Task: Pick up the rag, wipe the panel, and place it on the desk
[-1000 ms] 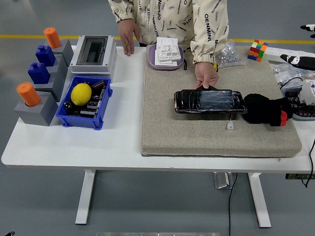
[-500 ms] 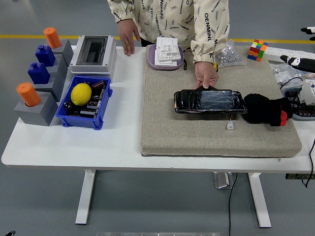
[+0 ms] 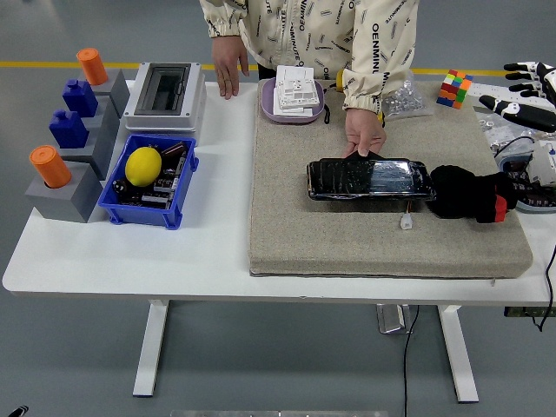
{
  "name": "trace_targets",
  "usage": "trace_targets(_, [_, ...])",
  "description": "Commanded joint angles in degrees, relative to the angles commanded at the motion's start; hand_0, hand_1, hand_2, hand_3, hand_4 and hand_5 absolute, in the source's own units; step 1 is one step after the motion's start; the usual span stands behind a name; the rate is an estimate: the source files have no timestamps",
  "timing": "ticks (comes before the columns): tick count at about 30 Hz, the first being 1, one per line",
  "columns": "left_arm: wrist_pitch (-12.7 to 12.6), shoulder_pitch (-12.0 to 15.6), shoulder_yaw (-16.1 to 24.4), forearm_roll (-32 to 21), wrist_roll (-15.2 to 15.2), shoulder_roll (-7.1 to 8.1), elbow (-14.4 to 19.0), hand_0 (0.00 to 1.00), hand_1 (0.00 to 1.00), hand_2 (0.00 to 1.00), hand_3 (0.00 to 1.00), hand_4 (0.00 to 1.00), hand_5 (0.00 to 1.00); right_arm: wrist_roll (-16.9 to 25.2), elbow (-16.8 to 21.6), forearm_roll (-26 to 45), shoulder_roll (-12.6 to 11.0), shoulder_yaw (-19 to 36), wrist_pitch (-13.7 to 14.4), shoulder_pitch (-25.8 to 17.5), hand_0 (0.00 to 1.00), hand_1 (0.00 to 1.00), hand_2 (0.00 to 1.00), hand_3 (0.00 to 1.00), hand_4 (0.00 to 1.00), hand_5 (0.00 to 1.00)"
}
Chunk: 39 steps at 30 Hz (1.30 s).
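Observation:
A glossy black panel [image 3: 369,178] lies across the middle of the beige mat [image 3: 295,226]. The rag [image 3: 467,193], a black bundle with a red tag, sits on the mat just off the panel's right end. My right hand [image 3: 530,87] hovers at the top right edge, well behind the rag, fingers spread and holding nothing. A person stands at the far side. One of their hands [image 3: 363,135] holds the panel's far edge, and the other hand [image 3: 228,74] rests on the table near the grey box. My left hand is out of view.
On the left are a blue bin [image 3: 143,211] with a lemon [image 3: 143,165], grey blocks [image 3: 65,187] with orange and blue pieces, and a grey electrical box [image 3: 165,91]. On the mat along its back edge are a purple tray [image 3: 265,104] of white plates, a screw bag [image 3: 404,94] and a colour cube [image 3: 455,89].
My right hand has come further into view at the top right, with more fingers showing. The person has shifted slightly to the right. The panel and rag have not moved.

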<state>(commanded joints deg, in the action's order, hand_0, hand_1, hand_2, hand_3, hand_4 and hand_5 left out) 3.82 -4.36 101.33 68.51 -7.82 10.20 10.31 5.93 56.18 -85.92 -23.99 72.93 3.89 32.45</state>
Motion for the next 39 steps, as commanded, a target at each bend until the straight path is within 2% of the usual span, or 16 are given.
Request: trace_targets(39, [-0.1, 0.1, 0.2, 0.0, -0.1, -0.07, 0.0, 0.723, 0.716, 0.767, 0.624, 0.689, 0.572, 0.2, -0.2, -1.3, -0.1, 1.6, 0.7, -0.3, 0.732, 0.684, 0.749, 0.773, 0.998, 0.454])
